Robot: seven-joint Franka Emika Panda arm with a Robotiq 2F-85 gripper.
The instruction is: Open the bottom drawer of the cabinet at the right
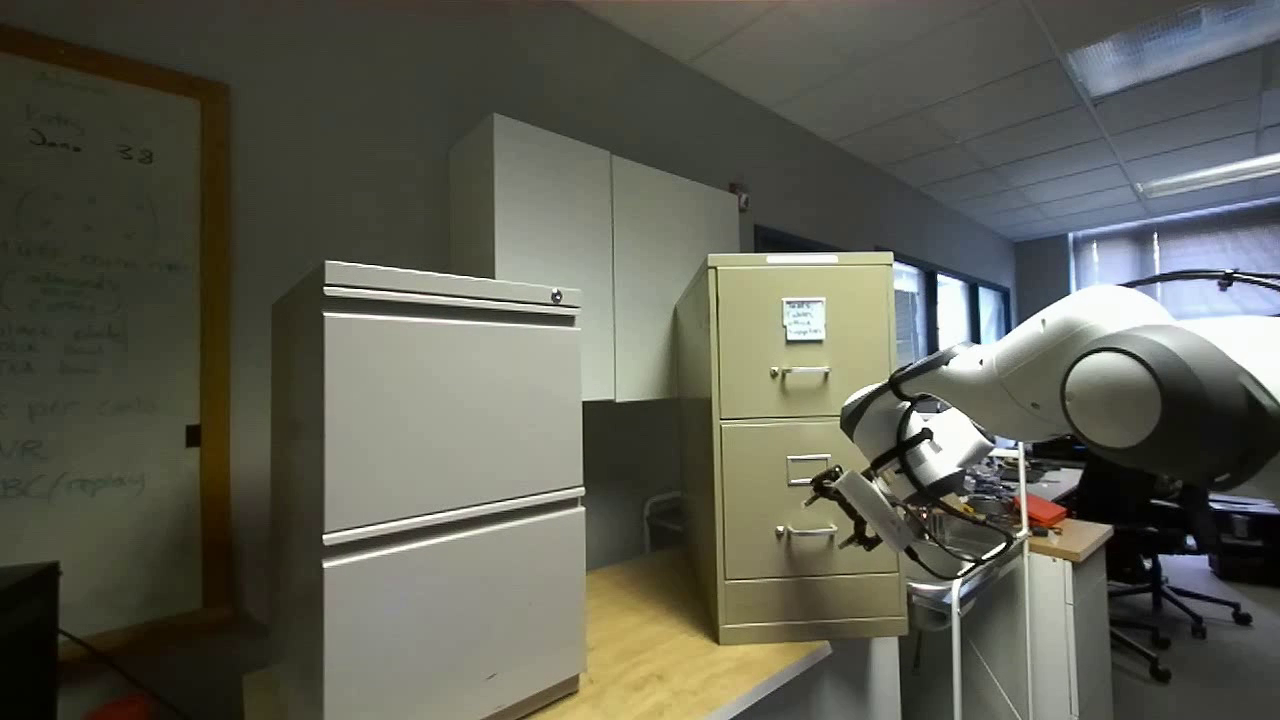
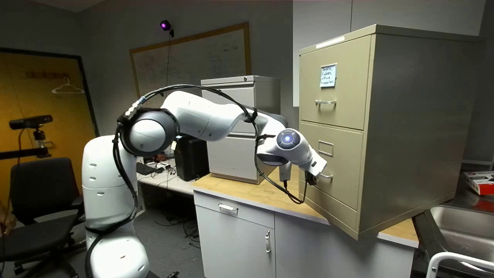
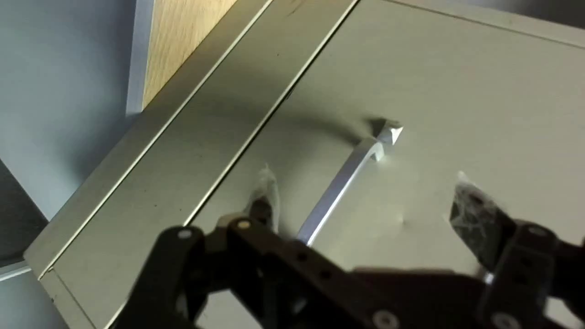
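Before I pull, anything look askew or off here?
Yes: the tan cabinet stands on the wood-topped counter at an angle, a front bottom corner jutting past the counter's edge. Odd perch for a filing cabinet; pulling the bottom drawer could make it less stable.

Grey walls (image 1: 350,180) carry a whiteboard (image 1: 100,360) and white cupboards (image 1: 555,240). A ceiling light (image 1: 1210,177) glows; windows (image 1: 951,308) are bright. The floor (image 2: 173,247) is grey; a chair (image 2: 46,189) stands near a yellow door (image 2: 38,98).
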